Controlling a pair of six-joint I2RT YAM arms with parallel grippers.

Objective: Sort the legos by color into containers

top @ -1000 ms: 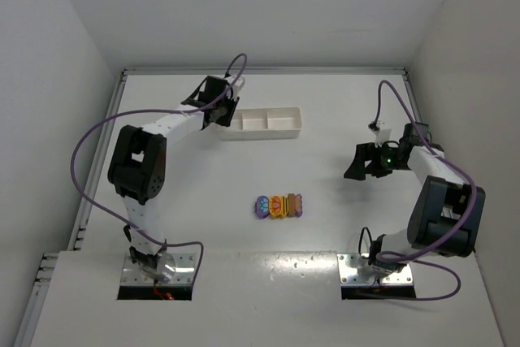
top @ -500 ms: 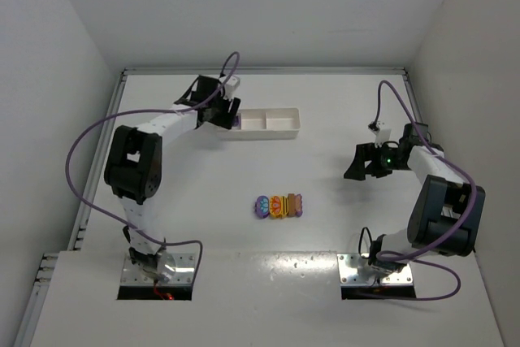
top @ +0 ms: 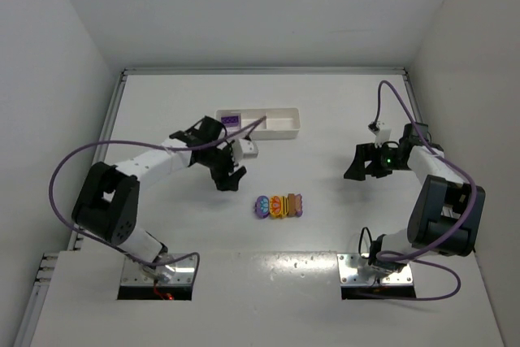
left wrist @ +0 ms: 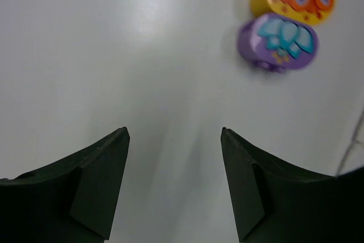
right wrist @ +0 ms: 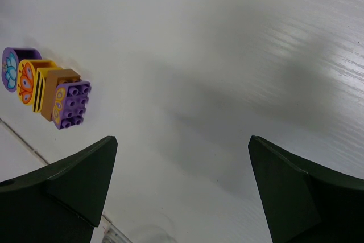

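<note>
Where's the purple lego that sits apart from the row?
Top view: the purple lego lies in the leftmost compartment of the tray, beyond the left gripper.

From the silver square metal base plate of the left arm rise white tubular links joined by bulky, rounded black joint housings. A thin purple cable loops loosely from that plate up to the black left gripper, which carries a small white block. To the right of that plate, the right arm is built alike on its own screw-dotted silver plate. It has a second purple cable, a white connector and a tiny green light by the black right gripper. In the wrist views the fingers are dark, matte wedges with angled inner facets.
</note>
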